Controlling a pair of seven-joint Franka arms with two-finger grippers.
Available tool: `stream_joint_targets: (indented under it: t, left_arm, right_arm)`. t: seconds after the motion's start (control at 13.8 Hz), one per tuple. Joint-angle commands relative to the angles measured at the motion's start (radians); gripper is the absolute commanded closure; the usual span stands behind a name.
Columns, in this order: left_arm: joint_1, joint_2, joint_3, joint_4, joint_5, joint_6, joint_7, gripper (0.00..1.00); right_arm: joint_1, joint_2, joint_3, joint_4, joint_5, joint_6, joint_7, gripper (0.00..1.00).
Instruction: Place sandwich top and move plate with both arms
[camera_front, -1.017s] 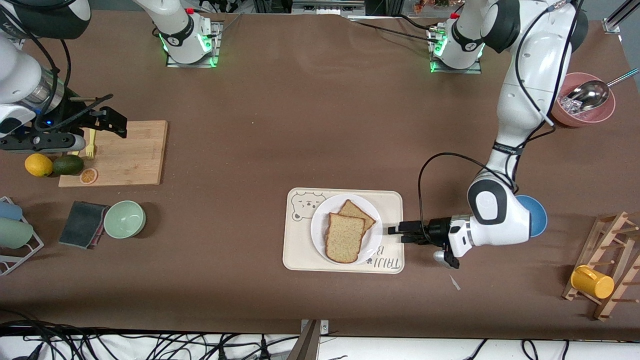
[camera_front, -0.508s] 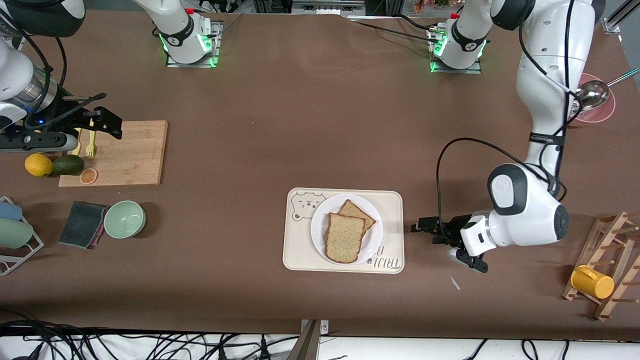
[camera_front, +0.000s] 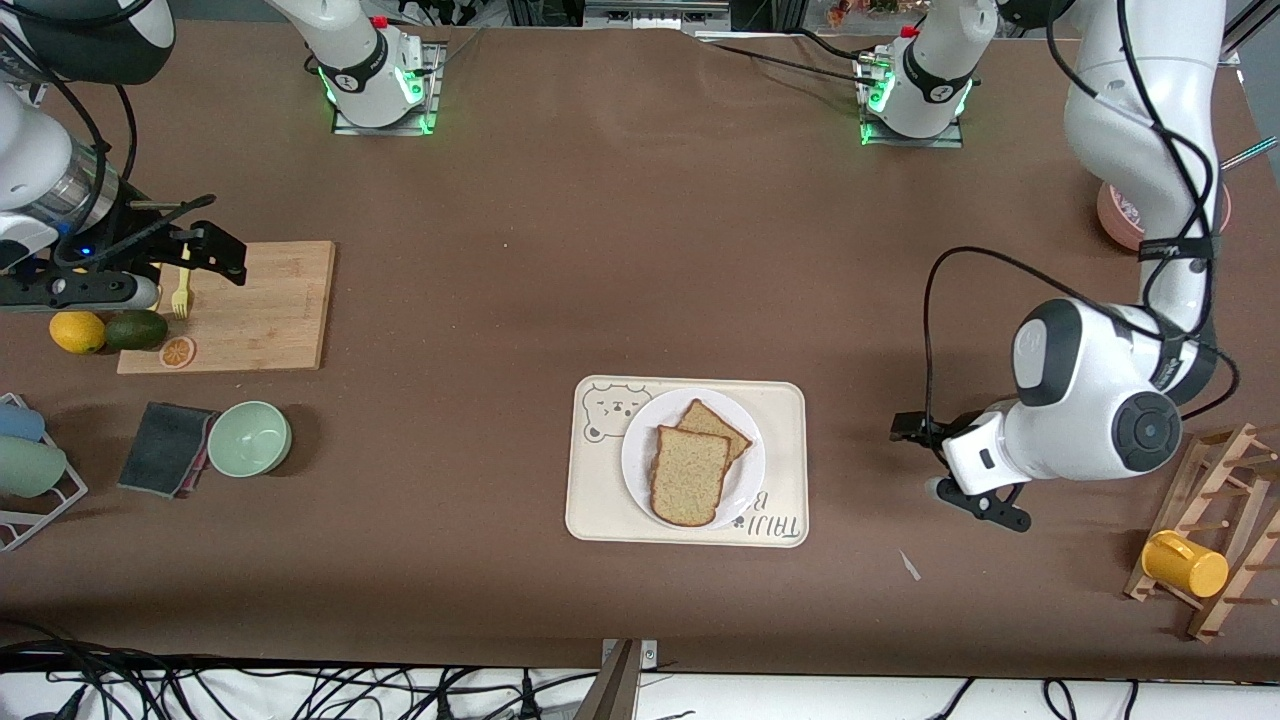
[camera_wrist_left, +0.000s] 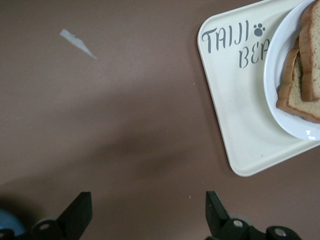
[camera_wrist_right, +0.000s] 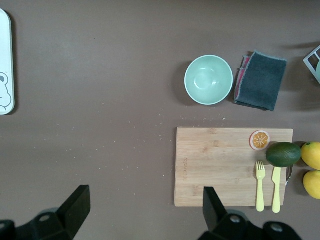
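The round white plate is set on the cream rectangular tray; the speckled wholemeal bread slice is laid on the plate, overlapping a darker tan slice; the pale green bowl is placed toward the right arm's end, beside a dark folded cloth, nearer the front camera than the bamboo cutting board.
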Motion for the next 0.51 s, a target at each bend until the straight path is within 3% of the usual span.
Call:
stream_joint_targets:
  t: [0.0,0.44]
  left_arm:
    - [-0.003,-0.130,0.007,-0.030,0.043,-0.098,-0.055,0.00]
    - [-0.005,-0.417,-0.006,-0.031,0.094,-0.335,-0.199,0.00]
  right_arm:
    - [-0.007,-0.003,0.005,0.006,-0.013,-0.001,-0.003,0.00]
    - [-0.007,-0.003,0.007,0.008,-0.011,0.001,-0.003,0.00]
